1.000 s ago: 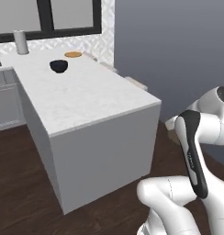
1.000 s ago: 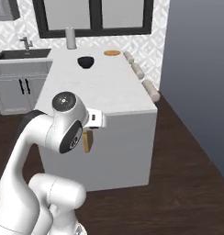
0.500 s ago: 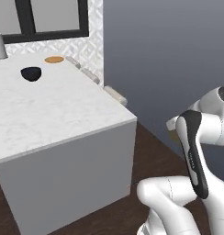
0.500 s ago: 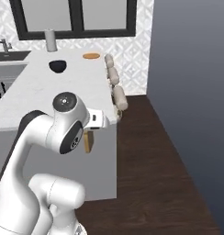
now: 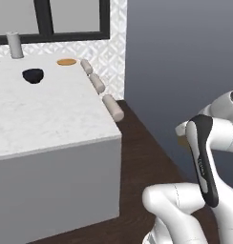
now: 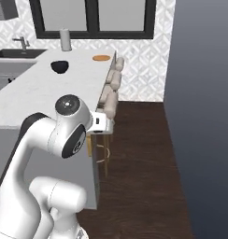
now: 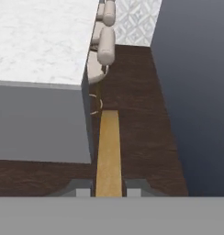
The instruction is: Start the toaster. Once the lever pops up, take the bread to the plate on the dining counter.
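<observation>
In the hand view my gripper (image 7: 108,189) is shut on the bread (image 7: 108,149), a tan slice seen edge-on that sticks out forward between the two fingertips (image 7: 84,188). The hand hangs high over the dark wood floor, just off the corner of the dining counter (image 7: 40,36). The orange-brown plate (image 5: 66,62) lies flat at the far end of the dining counter (image 5: 51,114), near the windowed wall. From the right base it shows as plate (image 6: 101,58) on the white marble top (image 6: 36,93). The toaster is out of view.
A black bowl (image 5: 33,75) and a grey canister (image 5: 14,44) stand on the counter near the plate. Beige stools (image 5: 112,107) line the counter's right side, and one stool (image 7: 106,43) is straight ahead of the hand. A dark wall (image 6: 204,93) bounds the aisle on the right.
The base has driven on round the counter's corner, so the counter slid left in both base views and the stools show more fully. The bread stays in the shut gripper.
</observation>
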Tool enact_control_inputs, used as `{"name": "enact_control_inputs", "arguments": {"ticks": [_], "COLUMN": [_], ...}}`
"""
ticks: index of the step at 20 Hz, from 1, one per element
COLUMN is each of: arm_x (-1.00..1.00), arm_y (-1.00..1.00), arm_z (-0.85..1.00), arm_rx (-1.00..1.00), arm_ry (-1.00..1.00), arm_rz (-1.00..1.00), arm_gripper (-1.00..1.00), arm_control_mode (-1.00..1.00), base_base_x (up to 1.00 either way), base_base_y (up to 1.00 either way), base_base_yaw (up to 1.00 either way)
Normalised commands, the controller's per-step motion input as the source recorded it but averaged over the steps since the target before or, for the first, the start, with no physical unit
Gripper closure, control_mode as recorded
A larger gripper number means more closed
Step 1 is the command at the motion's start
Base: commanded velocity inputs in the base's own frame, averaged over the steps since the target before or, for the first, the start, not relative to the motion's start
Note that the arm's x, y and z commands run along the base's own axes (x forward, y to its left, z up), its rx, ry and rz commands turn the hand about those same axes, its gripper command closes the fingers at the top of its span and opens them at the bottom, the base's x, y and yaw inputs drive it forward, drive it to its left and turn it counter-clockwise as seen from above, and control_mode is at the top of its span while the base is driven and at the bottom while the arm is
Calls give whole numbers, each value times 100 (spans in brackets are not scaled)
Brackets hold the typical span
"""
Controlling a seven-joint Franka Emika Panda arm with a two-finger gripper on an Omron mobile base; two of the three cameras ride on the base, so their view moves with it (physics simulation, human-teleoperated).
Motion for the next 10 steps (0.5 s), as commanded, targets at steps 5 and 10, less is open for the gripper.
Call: {"name": "enact_control_inputs", "arguments": {"ticks": [5,10], "arm_x": [0,0], "arm_y": [0,0], "arm_z": [0,0], "arm_rx": [0,0], "arm_ry": [0,0], "arm_rz": [0,0], "arm_gripper": [100,100], "arm_control_mode": [100,100], "base_base_x": [46,73], "base_base_y": [-100,-97], "base_base_yaw": [36,40]}}
